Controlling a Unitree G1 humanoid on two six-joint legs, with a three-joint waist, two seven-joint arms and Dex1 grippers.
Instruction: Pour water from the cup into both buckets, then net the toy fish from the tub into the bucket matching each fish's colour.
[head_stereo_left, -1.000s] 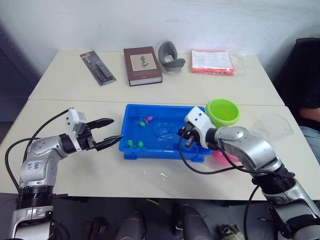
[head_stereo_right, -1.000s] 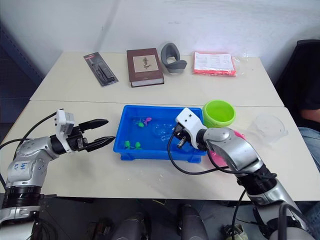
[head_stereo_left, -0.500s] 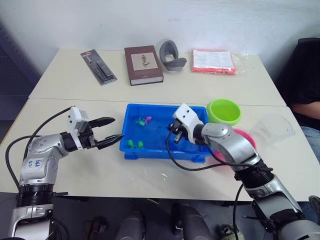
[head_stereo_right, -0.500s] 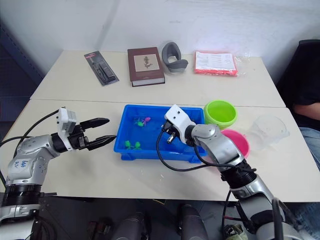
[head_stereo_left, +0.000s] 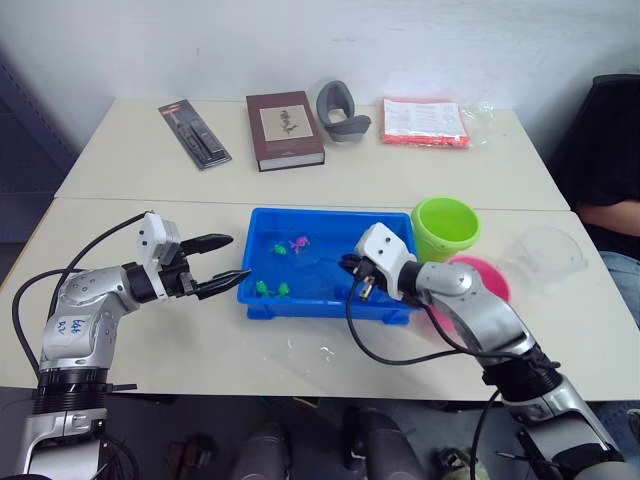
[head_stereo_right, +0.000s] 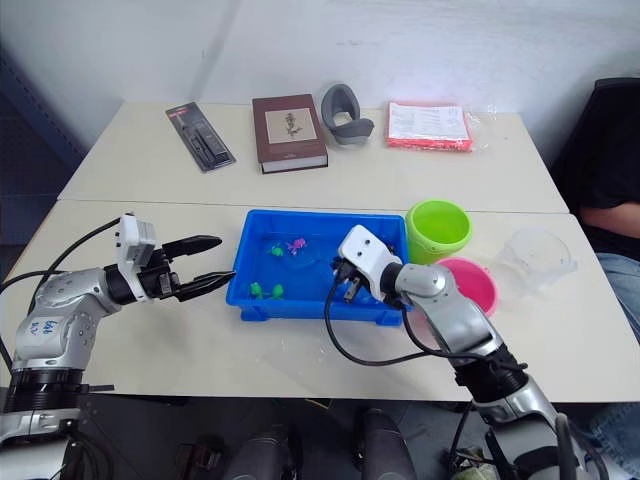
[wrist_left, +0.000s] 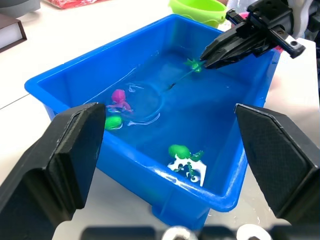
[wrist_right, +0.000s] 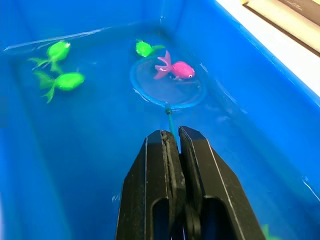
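Head views. Right end effector (head_stereo_right: 343, 283): over the tub (head_stereo_right: 258, 303), near its bucket-side end, fingers clamped on the stick of the net. Left end effector (head_stereo_left: 222, 262): fingers spread wide, nothing between them, hanging just outside the tub's opposite end above the tabletop (head_stereo_left: 180, 345). Green bucket (head_stereo_left: 445, 226) and pink bucket (head_stereo_left: 488, 281): just beyond the right end effector, on its arm side. Cup (head_stereo_left: 546, 250): further out past the buckets, apart from both end effectors.

Left wrist view. Tub straight ahead of the open fingers; water surface rippled. Net hoop (wrist_left: 146, 101) lies in the water well ahead of the right end effector (wrist_left: 210, 56), a pink fish (wrist_left: 119, 97) at its rim, a green fish (wrist_left: 113, 122) just beside it, another green fish (wrist_left: 181, 151) nearer the tub's close wall.

Right wrist view. Fingers pressed together on the thin stick (wrist_right: 170, 120); hoop directly ahead, the pink fish inside it, one green fish touching the hoop's far rim, two more off to one side.

Handling, as judged. Net: very light, stick thin and likely springy, mesh soft; hold kept at the stick's end, level lift advised. Fish: tiny, wet, slippery, buoyant, prone to slide off; not for direct pinching.
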